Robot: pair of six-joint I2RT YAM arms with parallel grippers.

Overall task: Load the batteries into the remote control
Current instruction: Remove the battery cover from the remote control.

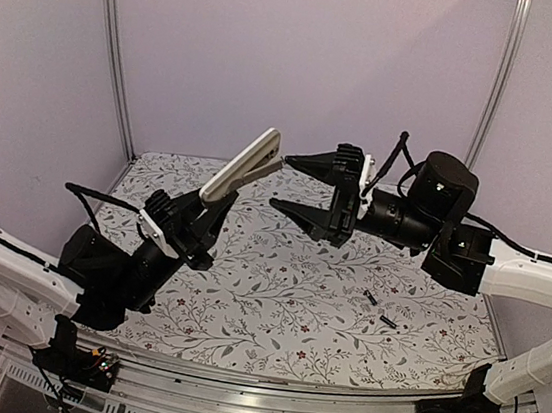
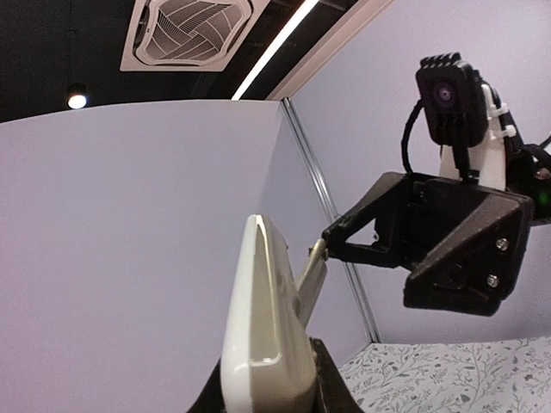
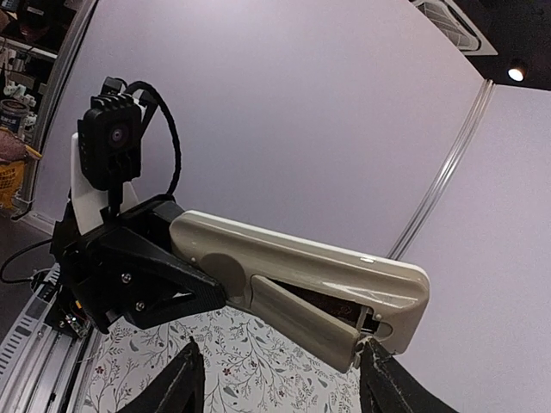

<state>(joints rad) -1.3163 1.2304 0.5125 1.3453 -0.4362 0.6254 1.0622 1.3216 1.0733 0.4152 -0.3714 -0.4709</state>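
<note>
Left gripper around remote control, midair

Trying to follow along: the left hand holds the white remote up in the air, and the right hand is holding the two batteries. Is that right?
Not quite. The left hand does hold the remote up, but the right hand is open and empty. The top view shows the batteries lying on the table.
</note>
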